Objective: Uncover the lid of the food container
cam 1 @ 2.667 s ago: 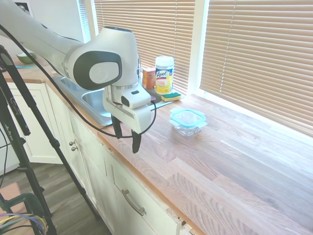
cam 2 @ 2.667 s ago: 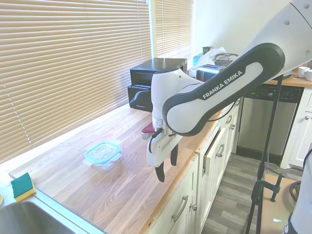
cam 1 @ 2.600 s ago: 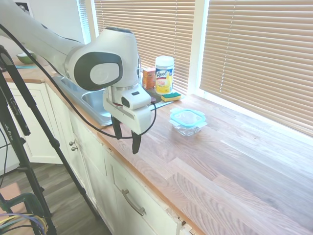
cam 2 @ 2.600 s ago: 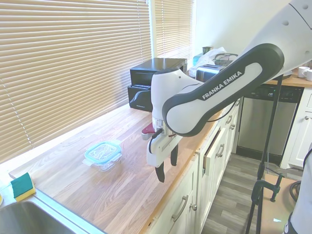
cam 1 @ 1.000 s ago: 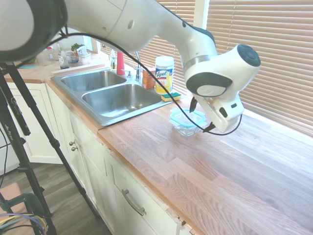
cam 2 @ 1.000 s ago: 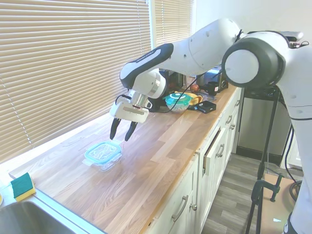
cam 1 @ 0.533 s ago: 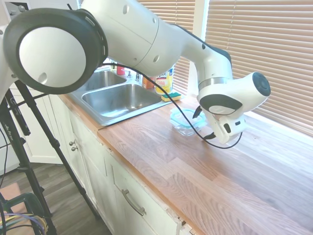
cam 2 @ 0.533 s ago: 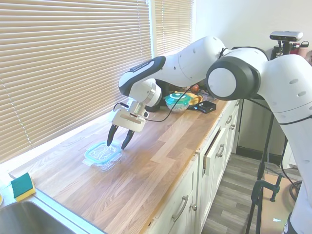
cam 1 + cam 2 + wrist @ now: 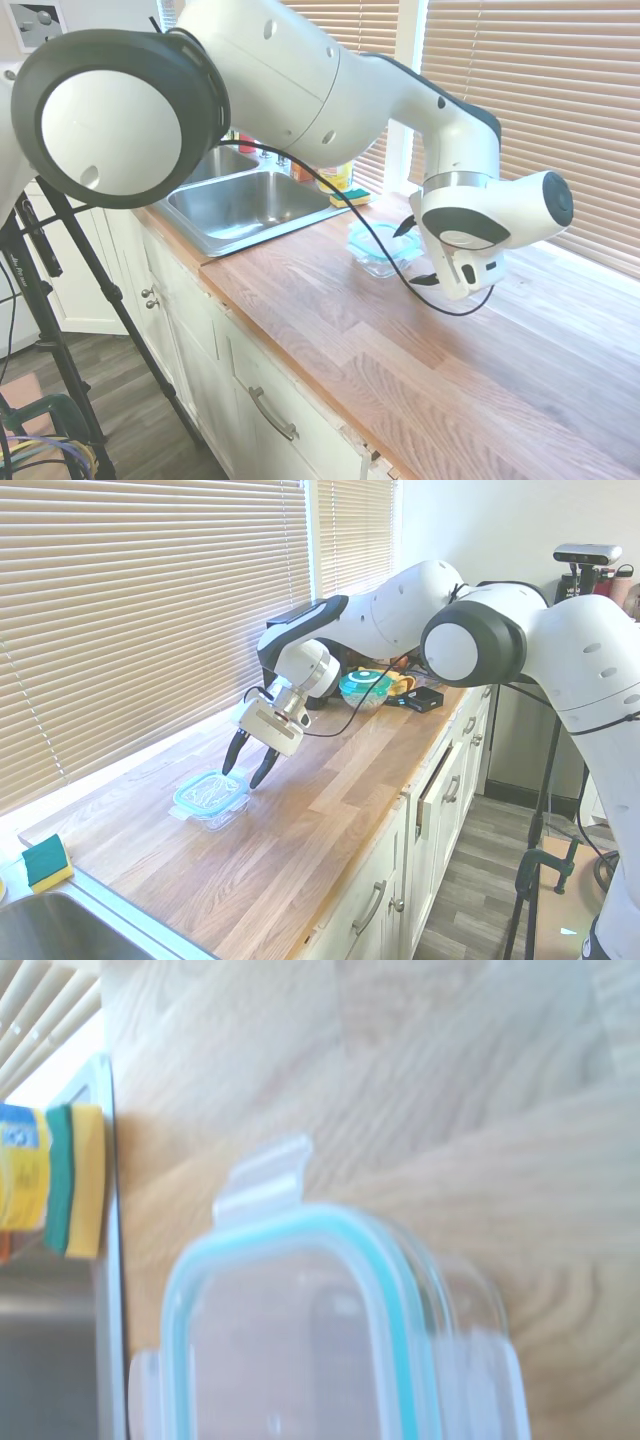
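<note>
- The end effector (image 9: 247,769) hangs with its fingers spread wide and nothing between them.
- The lid (image 9: 210,791) is not yet off; it sits on the food container (image 9: 212,811), on the worktop (image 9: 330,810), just below and slightly ahead of the fingertips, toward the sponge (image 9: 44,862).
- The lid's near edge lies under the gap, so I judge a short descent would bring the fingers to it.

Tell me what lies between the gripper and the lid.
Nothing. In the second exterior view the open gripper hangs just above the far edge of the lid, with only air between; the lid still sits on the food container.
</note>
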Controlling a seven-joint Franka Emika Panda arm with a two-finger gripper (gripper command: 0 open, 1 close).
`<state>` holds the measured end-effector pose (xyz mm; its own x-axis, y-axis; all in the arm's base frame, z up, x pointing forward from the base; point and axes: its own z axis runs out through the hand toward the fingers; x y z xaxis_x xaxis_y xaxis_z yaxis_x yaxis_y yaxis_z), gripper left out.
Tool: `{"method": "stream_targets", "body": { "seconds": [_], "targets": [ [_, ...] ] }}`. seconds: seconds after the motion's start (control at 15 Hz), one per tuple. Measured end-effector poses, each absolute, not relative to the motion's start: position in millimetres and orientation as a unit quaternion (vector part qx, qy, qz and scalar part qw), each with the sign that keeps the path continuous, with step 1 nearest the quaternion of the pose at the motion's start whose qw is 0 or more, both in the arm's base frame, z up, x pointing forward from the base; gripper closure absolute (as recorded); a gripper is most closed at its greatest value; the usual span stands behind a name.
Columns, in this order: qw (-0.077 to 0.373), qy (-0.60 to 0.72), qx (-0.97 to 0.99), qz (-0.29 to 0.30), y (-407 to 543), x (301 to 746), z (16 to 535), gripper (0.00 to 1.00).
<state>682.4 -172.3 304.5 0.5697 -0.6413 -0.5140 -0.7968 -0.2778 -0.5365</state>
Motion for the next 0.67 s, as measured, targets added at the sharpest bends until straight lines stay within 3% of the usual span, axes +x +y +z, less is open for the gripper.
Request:
{"method": "stream_targets", "body": {
  "seconds": [0.67],
  "targets": [
    [0.405, 0.433, -0.8, 0.087, -175.2, 689.4, 304.5, 1.0]
  ]
}}
